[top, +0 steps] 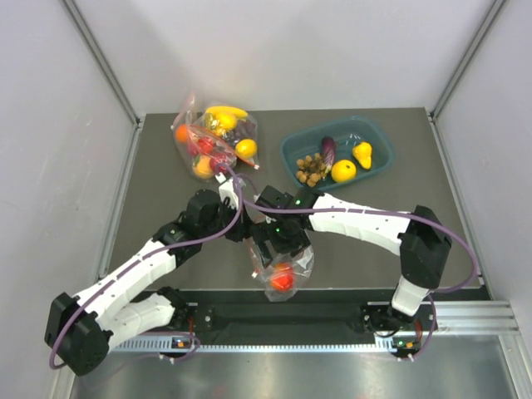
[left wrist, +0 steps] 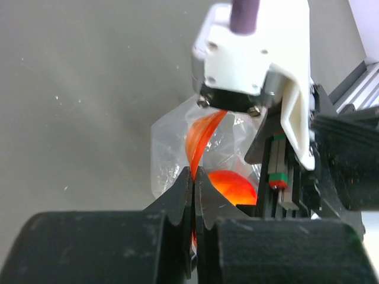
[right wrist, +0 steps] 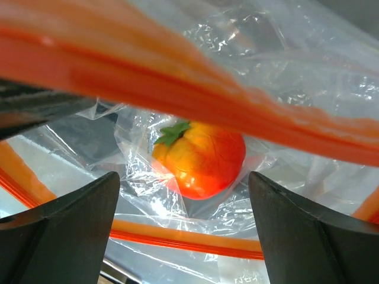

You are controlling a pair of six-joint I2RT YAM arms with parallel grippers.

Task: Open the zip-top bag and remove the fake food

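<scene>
The zip-top bag [top: 287, 268] hangs open above the table's near edge, one fake food, a red tomato [top: 283, 280], lying in its bottom. My left gripper [top: 243, 229] is shut on the bag's red-orange zip strip [left wrist: 201, 133]; the left wrist view shows the strip pinched between its tips [left wrist: 193, 173] and the tomato [left wrist: 234, 186] behind them. My right gripper [top: 278, 243] is open inside the bag's mouth. In the right wrist view the tomato [right wrist: 201, 157] lies below my right gripper [right wrist: 182, 176], untouched, with zip strips [right wrist: 195, 89] across the top and bottom.
A teal bin [top: 378, 170] at the back right holds an eggplant [top: 327, 150], lemon [top: 343, 170], pear [top: 362, 152] and brown cluster [top: 309, 169]. A second clear bag [top: 212, 137] of fruit lies at the back left. White walls enclose the table.
</scene>
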